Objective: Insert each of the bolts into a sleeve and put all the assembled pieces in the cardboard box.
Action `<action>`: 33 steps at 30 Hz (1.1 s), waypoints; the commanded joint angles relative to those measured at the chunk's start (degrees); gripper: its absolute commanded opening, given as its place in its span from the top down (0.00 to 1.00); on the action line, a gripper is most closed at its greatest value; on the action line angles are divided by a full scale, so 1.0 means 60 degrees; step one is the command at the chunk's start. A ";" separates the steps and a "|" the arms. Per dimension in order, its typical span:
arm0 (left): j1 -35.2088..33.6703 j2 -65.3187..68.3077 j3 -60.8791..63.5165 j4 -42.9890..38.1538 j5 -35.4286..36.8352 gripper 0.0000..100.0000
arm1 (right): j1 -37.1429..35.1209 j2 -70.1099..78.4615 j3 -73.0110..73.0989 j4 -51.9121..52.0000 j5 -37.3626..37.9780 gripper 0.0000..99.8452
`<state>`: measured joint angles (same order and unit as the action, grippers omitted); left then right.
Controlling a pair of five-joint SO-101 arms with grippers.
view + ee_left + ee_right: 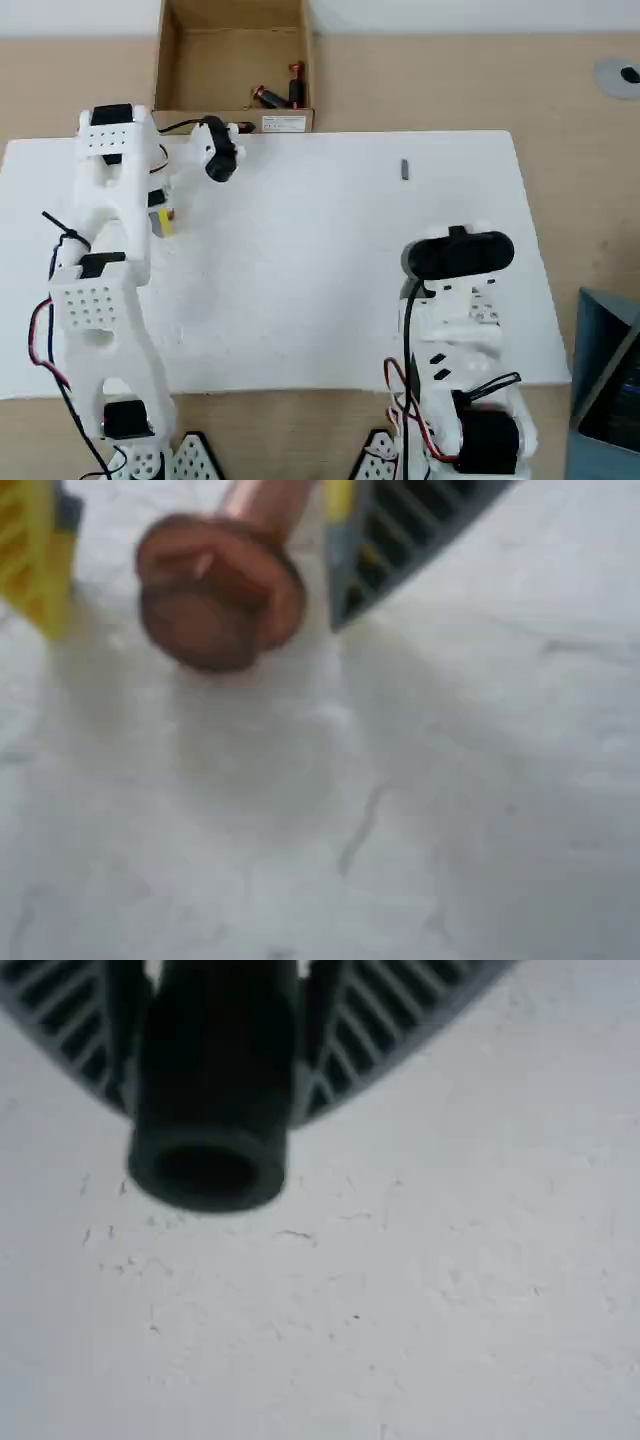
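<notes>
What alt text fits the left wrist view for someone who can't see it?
A copper-coloured bolt, head toward the camera, is gripped in the left claw, whose yellow and grey fingers flank it, over the white board.

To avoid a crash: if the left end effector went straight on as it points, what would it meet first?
Probably the white mat, met first by the bolt it holds; depth is unclear.
</notes>
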<state>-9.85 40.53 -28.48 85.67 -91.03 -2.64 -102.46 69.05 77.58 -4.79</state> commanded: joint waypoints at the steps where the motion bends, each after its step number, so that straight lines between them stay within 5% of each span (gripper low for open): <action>1: -0.0176 0.0256 -0.0557 -0.0117 -0.0264 0.81 | 0.0066 -0.0183 -0.0066 -0.0073 0.0088 0.99; 18: -0.0190 0.1150 -0.1451 -0.0059 -0.0234 0.99 | 0.0066 -0.0183 -0.0066 -0.0073 0.0088 0.99; 29: -0.0117 0.1048 -0.1670 -0.0029 -0.0176 1.00 | 0.0066 -0.0183 -0.0066 -0.0073 0.0088 0.99; 33: -0.0117 0.1048 -0.2505 0.0938 -0.0015 1.00 | 0.0066 -0.0183 -0.0066 -0.0073 0.0088 0.99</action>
<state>-10.02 46.24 -35.52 90.59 -90.77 -2.64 -102.46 69.05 77.58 -4.79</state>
